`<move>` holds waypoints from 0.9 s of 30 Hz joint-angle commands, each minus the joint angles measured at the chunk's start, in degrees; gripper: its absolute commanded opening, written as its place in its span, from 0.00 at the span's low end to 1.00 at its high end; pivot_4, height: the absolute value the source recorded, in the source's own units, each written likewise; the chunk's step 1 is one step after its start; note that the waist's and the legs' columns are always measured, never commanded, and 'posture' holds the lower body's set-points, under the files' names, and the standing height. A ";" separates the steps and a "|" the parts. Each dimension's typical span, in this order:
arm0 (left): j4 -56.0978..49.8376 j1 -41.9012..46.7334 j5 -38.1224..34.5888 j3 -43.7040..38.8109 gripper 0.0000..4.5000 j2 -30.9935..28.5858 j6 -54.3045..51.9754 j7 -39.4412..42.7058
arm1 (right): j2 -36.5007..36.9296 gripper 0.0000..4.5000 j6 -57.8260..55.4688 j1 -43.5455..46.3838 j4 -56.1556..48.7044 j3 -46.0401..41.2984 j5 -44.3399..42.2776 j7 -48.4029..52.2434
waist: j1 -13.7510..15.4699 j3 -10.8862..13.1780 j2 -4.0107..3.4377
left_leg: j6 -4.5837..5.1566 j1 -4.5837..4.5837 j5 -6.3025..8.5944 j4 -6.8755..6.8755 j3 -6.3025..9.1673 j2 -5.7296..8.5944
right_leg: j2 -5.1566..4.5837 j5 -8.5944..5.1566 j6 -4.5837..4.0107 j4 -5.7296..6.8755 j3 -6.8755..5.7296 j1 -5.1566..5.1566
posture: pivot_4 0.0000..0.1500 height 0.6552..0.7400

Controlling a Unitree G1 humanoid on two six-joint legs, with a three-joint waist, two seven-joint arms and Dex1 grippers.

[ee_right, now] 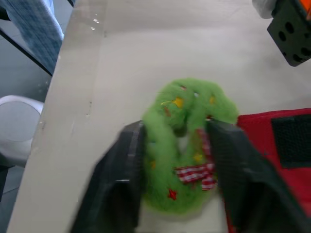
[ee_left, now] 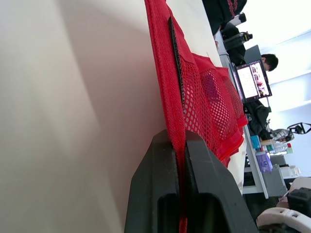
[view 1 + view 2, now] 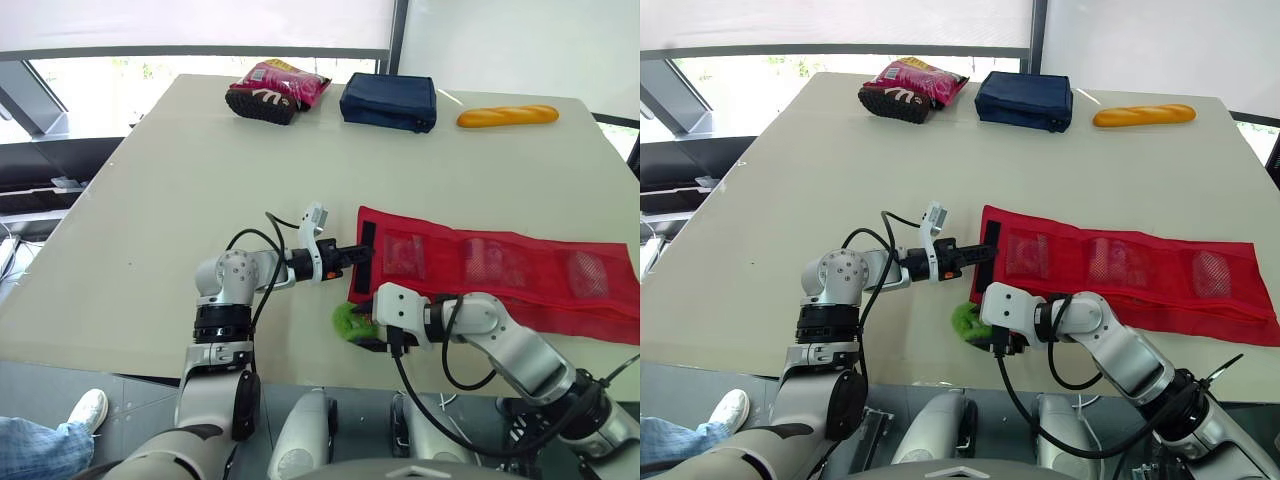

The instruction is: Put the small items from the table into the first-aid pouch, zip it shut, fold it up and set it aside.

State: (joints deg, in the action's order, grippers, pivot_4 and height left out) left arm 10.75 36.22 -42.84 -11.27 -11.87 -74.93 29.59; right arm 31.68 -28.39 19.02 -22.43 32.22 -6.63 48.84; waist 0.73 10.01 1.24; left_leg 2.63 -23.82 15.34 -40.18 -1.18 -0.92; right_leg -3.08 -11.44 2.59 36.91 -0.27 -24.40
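- The red mesh pouch (image 3: 500, 270) lies unfolded and flat on the near right part of the table (image 3: 200, 170). Its long side runs left to right, and in the left eye view its right end is cut off at the picture's edge.
- The left gripper (image 2: 179, 141) is pinched tight on the pouch's left edge. In the left wrist view the red fabric runs straight down between the two black fingers (image 2: 150, 184) with no gap.
- A black strip (image 3: 367, 243) crosses the pouch at that left end, just beside the pinch.
- Three mesh pockets (image 3: 482, 262) hold pale things. The mesh blurs them too much to say what they are.
- The right arm covers part of the pouch's near edge.
- The green plush wreath (image 1: 165, 160) lies on the table at its near edge, touching or just beside the pouch's near left corner.
- The right gripper (image 1: 176, 131) is closing onto the wreath, one finger pressed into the fluff on each side. The wreath rests on the table.
- The wreath carries a red checked bow and small red and yellow specks. From the head views most of it shows to the left of the gripper's white housing.
- Along the far edge, well apart from the pouch, sit a pink snack bag (image 3: 280, 88), a navy bag (image 3: 390, 100) and a bread (image 3: 507, 116).
- A white shoe (image 3: 88, 408) shows on the floor at the near left, the leg above it cut off.
- Beyond the table the left wrist view shows a person (image 2: 268, 60) at a screen (image 2: 250, 81), too small to read.
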 commanded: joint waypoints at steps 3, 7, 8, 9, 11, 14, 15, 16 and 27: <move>-0.55 1.10 -0.43 -0.55 0.00 -0.41 0.87 0.20 | 2.03 0.25 0.69 -1.15 1.39 0.07 1.92 1.87 | -0.01 0.00 0.00 | 0.00 0.01 0.00 0.00 -0.01 0.00 | 0.00 0.00 0.00 0.00 0.00 0.00 | 1.00 0.72; -0.62 1.09 -0.36 -0.53 0.00 -0.44 0.83 0.07 | 2.09 0.25 1.80 -1.39 2.27 -0.06 2.69 2.04 | 0.00 0.00 0.00 | 0.00 0.01 0.00 0.00 0.00 0.00 | 0.00 0.00 0.00 0.00 0.00 0.00 | 1.00 0.72; -0.61 1.11 -0.37 -0.54 0.00 -0.46 0.82 0.07 | 1.90 0.25 1.79 -1.35 2.39 -0.23 2.75 1.91 | 0.00 0.00 0.00 | 0.00 0.01 0.00 0.00 -0.01 0.00 | 0.00 0.00 0.00 0.00 0.00 0.00 | 1.00 0.72; -0.60 1.11 -0.39 -0.58 0.00 -0.50 0.79 0.08 | 1.78 0.25 1.80 -1.27 2.46 -0.31 2.79 1.88 | 0.00 0.00 0.00 | 0.00 0.01 0.00 0.00 -0.01 0.00 | -0.01 0.00 0.00 0.00 0.00 0.00 | 1.00 0.72; -0.53 1.15 -0.34 -0.57 0.00 -0.61 0.83 0.13 | 1.61 0.19 1.64 -1.15 2.51 -0.46 2.68 1.99 | 0.00 0.00 0.00 | -0.01 0.01 -0.01 0.00 0.00 0.00 | -0.01 0.00 0.00 0.00 0.00 0.00 | 1.00 0.72; -0.30 1.26 -0.24 -0.54 0.00 -0.79 1.03 0.25 | 1.52 0.02 1.48 -1.01 2.53 -0.64 2.34 2.35 | 0.00 0.00 0.00 | -0.01 0.01 -0.01 0.00 0.00 0.00 | -0.01 0.00 0.00 0.00 0.00 0.00 | 1.00 0.72; -0.23 1.30 -0.20 -0.51 0.00 -0.84 1.12 0.32 | 1.44 0.02 1.39 -0.89 2.47 -0.86 2.09 2.47 | 0.00 0.00 0.00 | 0.00 0.01 0.00 0.00 0.00 0.00 | -0.01 -0.01 -0.01 0.00 0.00 0.01 | 1.00 0.72; -0.20 1.33 -0.16 -0.45 0.00 -0.88 1.20 0.37 | 1.28 0.02 1.26 -0.77 2.31 -1.27 1.76 2.44 | 0.00 0.00 0.00 | 0.00 0.01 0.00 0.00 0.00 0.00 | -0.01 -0.01 -0.02 0.00 0.00 0.00 | 1.00 0.72; -0.46 0.78 0.71 0.38 0.00 -1.70 2.99 1.44 | -2.47 0.02 -7.53 -2.48 -8.87 -18.49 -15.15 0.02 | -0.06 0.01 -0.01 | 0.02 -0.01 0.01 0.01 0.01 -0.03 | 0.00 0.00 0.00 0.00 -0.01 -0.01 | 1.00 0.72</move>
State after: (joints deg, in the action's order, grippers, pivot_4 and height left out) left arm 10.93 36.20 -41.84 -10.69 -13.12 -73.45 30.10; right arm 29.75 -35.00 16.52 -27.22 17.56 -18.11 49.75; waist 0.68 10.02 1.23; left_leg 2.65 -23.83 15.35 -40.17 -1.15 -0.97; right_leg -3.07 -11.42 2.62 36.92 -0.30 -24.42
